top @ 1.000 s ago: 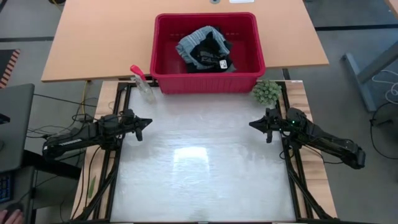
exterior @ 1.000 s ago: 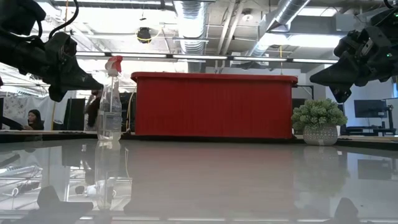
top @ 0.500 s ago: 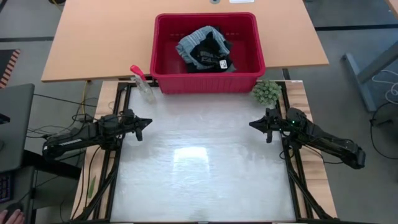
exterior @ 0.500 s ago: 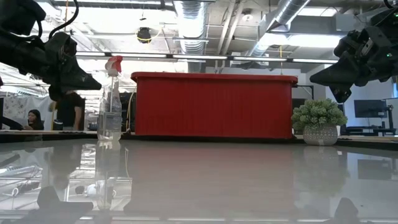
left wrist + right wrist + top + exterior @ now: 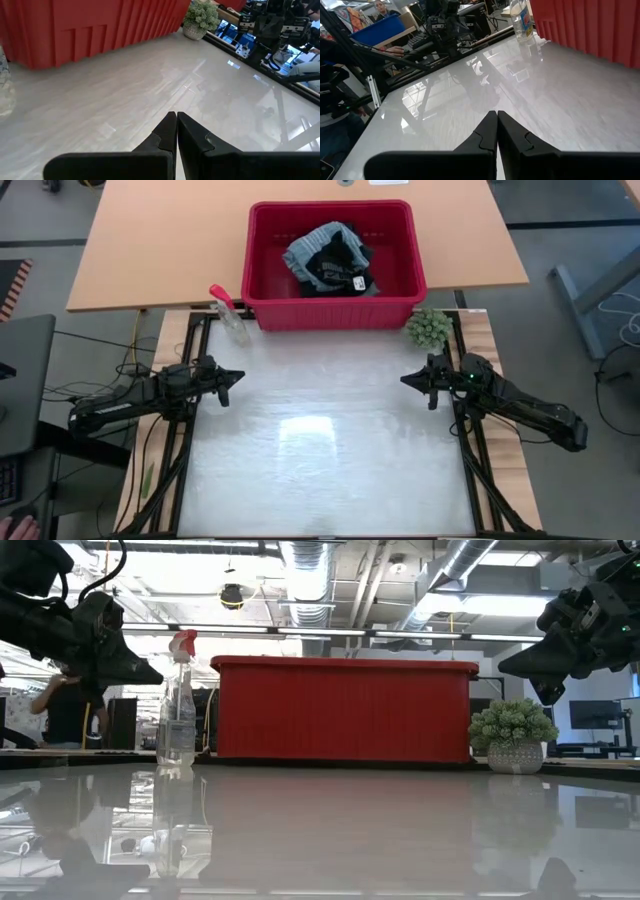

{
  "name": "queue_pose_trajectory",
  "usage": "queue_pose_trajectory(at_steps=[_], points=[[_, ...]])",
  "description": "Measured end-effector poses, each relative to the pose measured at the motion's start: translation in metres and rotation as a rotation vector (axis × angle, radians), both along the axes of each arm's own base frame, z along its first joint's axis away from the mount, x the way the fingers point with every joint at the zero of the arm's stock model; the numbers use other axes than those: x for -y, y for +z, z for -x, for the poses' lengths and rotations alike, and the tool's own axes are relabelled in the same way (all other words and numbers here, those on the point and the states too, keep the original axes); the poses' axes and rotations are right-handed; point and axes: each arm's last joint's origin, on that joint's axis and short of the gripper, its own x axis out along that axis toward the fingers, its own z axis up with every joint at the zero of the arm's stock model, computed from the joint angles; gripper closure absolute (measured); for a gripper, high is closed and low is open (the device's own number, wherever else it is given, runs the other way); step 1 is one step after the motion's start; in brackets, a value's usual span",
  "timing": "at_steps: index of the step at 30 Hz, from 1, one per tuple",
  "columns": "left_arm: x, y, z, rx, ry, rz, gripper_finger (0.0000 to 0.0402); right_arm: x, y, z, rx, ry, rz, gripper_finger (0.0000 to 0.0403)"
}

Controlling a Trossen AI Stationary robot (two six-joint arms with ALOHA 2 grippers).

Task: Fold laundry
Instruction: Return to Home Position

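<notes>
Sitting in a loose bundle, the laundry (image 5: 328,258) is taking up the middle of the red basket (image 5: 262,255). Light blue cloth is wrapping over the top and left, black pieces are lying under it, and 1 white tag (image 5: 356,281) is showing on the black bit nearest the arms. The basket is resting on the near edge of the wooden bench (image 5: 150,250), right where it is meeting the shiny white bench (image 5: 320,450).

A spray bottle (image 5: 228,315) with a red trigger is standing just beside the basket's near left corner. A small green fuzzy ball (image 5: 428,327) in a pot is sitting just beside the near right corner.

Both arms are hanging well apart from the basket, 1 on each side. The left claw (image 5: 238,376) is hovering over the white bench's left edge, clenched, fingers pressed together, pointing inward. The right claw (image 5: 405,379) is mirroring it over the right edge, clenched too. In the low view a person (image 5: 68,705) is standing in the room behind.
</notes>
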Motion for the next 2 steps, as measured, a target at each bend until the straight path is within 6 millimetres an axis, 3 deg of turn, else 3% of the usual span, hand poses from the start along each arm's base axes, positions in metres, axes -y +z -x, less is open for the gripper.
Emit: queue_pose_trajectory(at_steps=[2], points=[[0.0000, 0.0000, 0.0000, 0.000, 0.000, 0.000, 0.0401, 0.0000, 0.0000, 0.0000, 0.000, 0.000, 0.000, 0.0365]])
